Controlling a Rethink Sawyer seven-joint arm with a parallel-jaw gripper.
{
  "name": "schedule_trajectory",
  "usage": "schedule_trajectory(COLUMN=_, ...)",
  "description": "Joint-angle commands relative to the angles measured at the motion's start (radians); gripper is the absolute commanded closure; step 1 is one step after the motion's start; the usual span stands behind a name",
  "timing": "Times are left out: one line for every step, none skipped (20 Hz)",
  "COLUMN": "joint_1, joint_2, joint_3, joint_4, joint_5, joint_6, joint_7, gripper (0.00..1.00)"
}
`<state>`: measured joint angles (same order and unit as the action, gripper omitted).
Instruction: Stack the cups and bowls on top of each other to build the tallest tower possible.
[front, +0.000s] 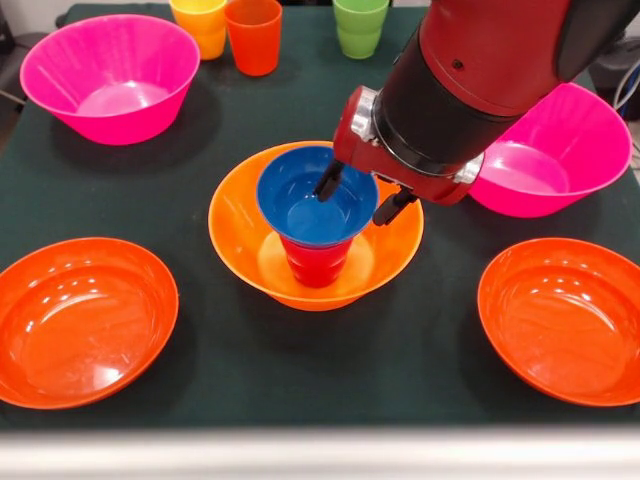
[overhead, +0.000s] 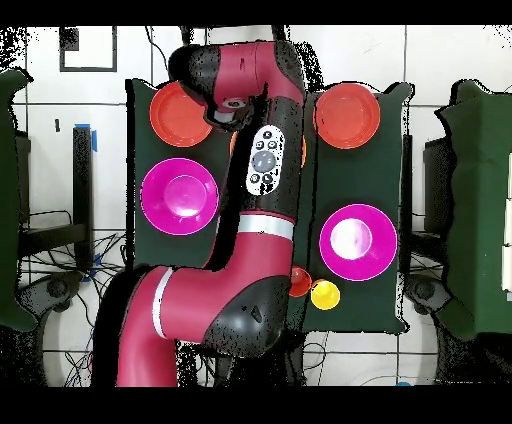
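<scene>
you see no readable writing; the gripper (front: 362, 198), fingers apart and empty, straddles the upright blue bowl (front: 300, 205) rim atop the upright red cup (front: 316, 264).

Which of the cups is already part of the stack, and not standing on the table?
The red cup. It stands inside the big orange bowl and carries the blue bowl; the yellow, orange and green cups stand on the table.
</scene>
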<state>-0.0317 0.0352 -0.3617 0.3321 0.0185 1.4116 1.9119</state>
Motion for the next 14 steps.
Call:
schedule_trajectory(joint_1=-0.014, joint_2=0.043, joint_3=0.117, joint_4=0.082, joint_5=0.009, joint_6=-0.021, joint_7=-0.125, gripper=0.00)
schedule_trajectory(joint_1=-0.013, joint_2=0.046, joint_3=0.118, joint_4=0.080, joint_5=0.009, joint_6=-0.022, joint_7=-0.123, gripper=0.00)
schedule_trajectory(joint_1=-0.013, joint_2=0.045, joint_3=0.119, joint_4=0.085, joint_5=0.009, joint_6=-0.025, joint_7=-0.123, gripper=0.00)
schedule_trajectory(joint_1=-0.014, joint_2=0.058, joint_3=0.119, joint_4=0.064, joint_5=0.010, joint_6=-0.019, joint_7=-0.121, gripper=0.00)
schedule_trajectory(joint_1=-0.016, joint_2=0.069, joint_3=0.119, joint_4=0.048, joint_5=0.011, joint_6=-0.015, joint_7=-0.119, gripper=0.00)
schedule_trajectory(joint_1=-0.016, joint_2=0.069, joint_3=0.121, joint_4=0.049, joint_5=0.011, joint_6=-0.019, joint_7=-0.117, gripper=0.00)
schedule_trajectory(joint_1=-0.016, joint_2=0.069, joint_3=0.122, joint_4=0.051, joint_5=0.012, joint_6=-0.022, joint_7=-0.115, gripper=0.00)
schedule_trajectory(joint_1=-0.018, joint_2=0.082, joint_3=0.122, joint_4=0.032, joint_5=0.013, joint_6=-0.018, joint_7=-0.113, gripper=0.00)
schedule_trajectory(joint_1=-0.020, joint_2=0.094, joint_3=0.122, joint_4=0.014, joint_5=0.014, joint_6=-0.015, joint_7=-0.111, gripper=0.00)
schedule_trajectory(joint_1=-0.018, joint_2=0.098, joint_3=0.120, joint_4=0.008, joint_5=0.012, joint_6=-0.016, joint_7=-0.112, gripper=0.00)
schedule_trajectory(joint_1=-0.017, joint_2=0.108, joint_3=0.117, joint_4=-0.008, joint_5=0.012, joint_6=-0.007, joint_7=-0.113, gripper=0.00)
schedule_trajectory(joint_1=-0.017, joint_2=0.114, joint_3=0.114, joint_4=-0.016, joint_5=0.013, joint_6=-0.005, joint_7=-0.108, gripper=0.00)
schedule_trajectory(joint_1=-0.016, joint_2=0.119, joint_3=0.112, joint_4=-0.024, joint_5=0.014, joint_6=-0.003, joint_7=-0.103, gripper=0.00)
schedule_trajectory(joint_1=-0.016, joint_2=0.125, joint_3=0.109, joint_4=-0.033, joint_5=0.015, joint_6=-0.001, joint_7=-0.097, gripper=0.00)
